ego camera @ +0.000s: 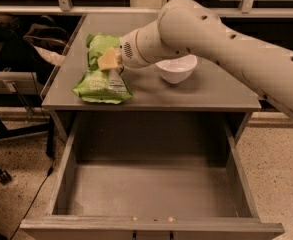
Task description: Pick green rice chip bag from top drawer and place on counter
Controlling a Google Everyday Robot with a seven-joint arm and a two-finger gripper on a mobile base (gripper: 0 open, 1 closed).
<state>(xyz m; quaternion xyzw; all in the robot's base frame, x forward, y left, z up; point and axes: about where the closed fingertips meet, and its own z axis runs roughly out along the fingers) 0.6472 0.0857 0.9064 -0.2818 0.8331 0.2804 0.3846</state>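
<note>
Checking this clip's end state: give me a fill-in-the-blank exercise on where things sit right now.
1. The bag lies on the ____.
2. The drawer is open and holds ____.
3. In the picture, the bowl stands to the ____ of the bag.
4. The gripper is at the ____, over its middle.
Missing words: counter; nothing; right; bag.
</note>
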